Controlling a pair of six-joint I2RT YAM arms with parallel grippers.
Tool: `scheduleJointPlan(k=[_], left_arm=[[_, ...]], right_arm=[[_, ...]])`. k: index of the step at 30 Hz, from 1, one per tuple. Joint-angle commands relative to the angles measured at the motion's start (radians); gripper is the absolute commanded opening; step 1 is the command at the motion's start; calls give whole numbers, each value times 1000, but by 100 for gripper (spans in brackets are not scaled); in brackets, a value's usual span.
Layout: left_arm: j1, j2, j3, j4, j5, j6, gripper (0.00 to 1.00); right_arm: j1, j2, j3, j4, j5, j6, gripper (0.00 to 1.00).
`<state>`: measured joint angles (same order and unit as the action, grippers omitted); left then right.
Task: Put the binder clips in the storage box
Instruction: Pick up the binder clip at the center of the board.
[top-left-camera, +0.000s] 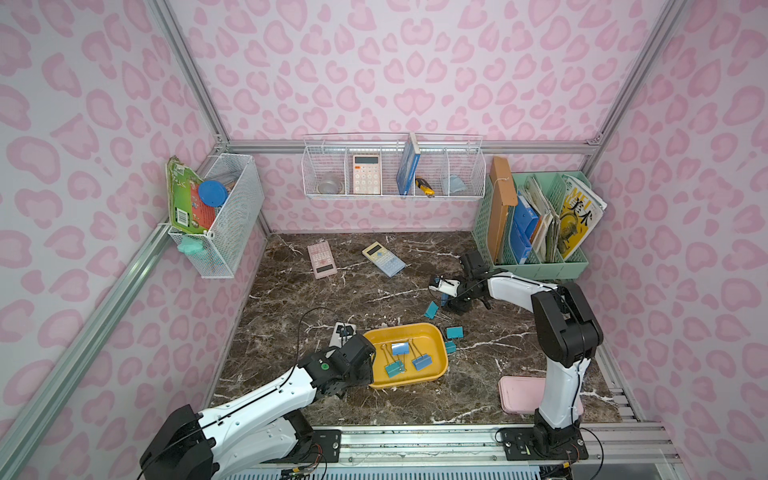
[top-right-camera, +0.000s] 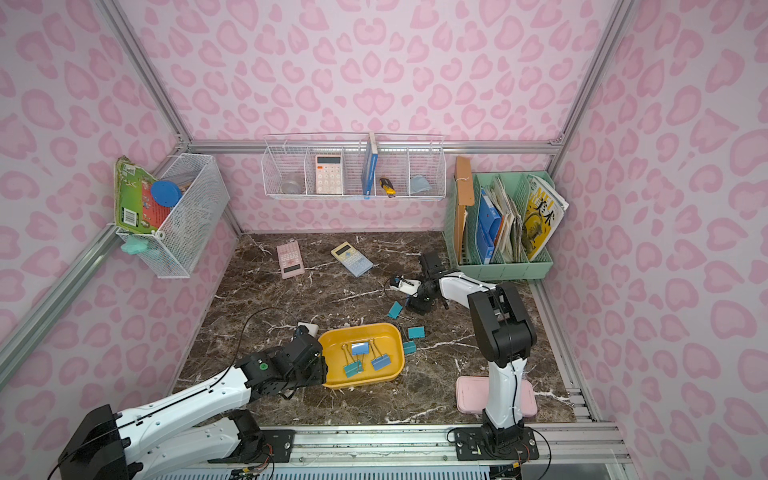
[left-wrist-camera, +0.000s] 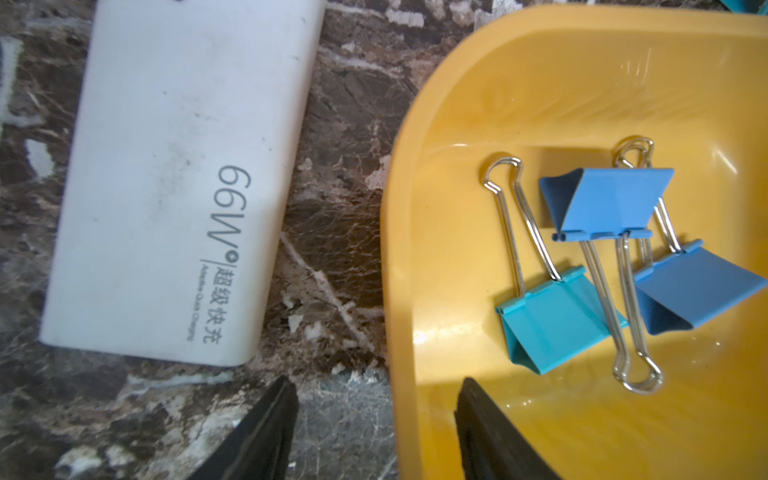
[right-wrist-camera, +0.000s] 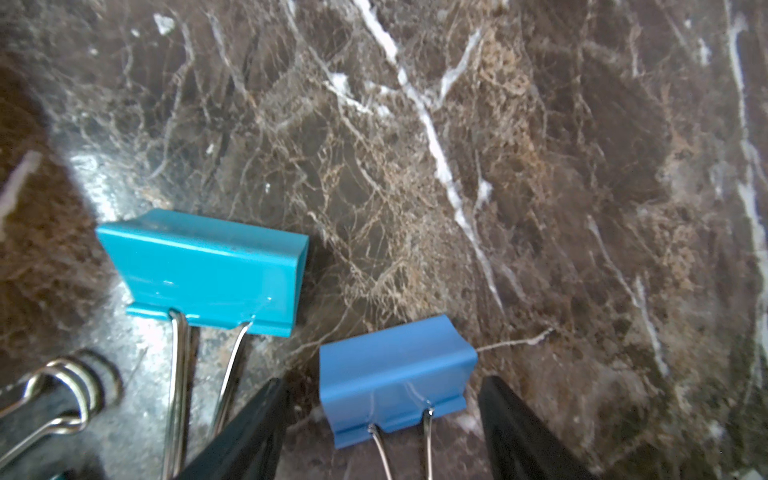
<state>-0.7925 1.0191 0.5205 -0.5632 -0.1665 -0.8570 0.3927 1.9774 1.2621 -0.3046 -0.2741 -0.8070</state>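
Right wrist | I see my right claw (right-wrist-camera: 384, 384) spread around a blue binder clip (right-wrist-camera: 395, 370) on the counter (right-wrist-camera: 540, 166) (gaps either side) | left claw (left-wrist-camera: 377, 382) spread astride storage box (left-wrist-camera: 540, 75) rim | three binder clips (left-wrist-camera: 552, 324) inside

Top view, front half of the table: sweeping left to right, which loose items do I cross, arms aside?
white charger → storage box → teal binder clips lying just outside the box → pink box
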Motion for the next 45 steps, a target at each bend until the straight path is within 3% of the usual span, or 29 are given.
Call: scheduleJointPlan(k=[1,7,11,21,29,34,45], left_arm=[[3,-2,-3,-7,-5,9,65],[4,-3,-5,-7,-4,8,65],[4,-10,-7,-11,-5,9,66],[4,-18,-14,-15,-3,4,66],[4,-24,-16,-18,-5,3,66],[4,-18,-17,-15,-5,1,66],[4,1,-10,-1,-5,2,66]], right_arm=[[5,7,8,8,-18,8,73],[8,21,17,16,-28,35,57],[9,29,26,10,-21,52,38],[5,-37,-1,106,45,118,31],[17,-121,37,64,117,152,30],[99,-224,21,42,165,180,30],[480,-411,-107,26,261,326,33]])
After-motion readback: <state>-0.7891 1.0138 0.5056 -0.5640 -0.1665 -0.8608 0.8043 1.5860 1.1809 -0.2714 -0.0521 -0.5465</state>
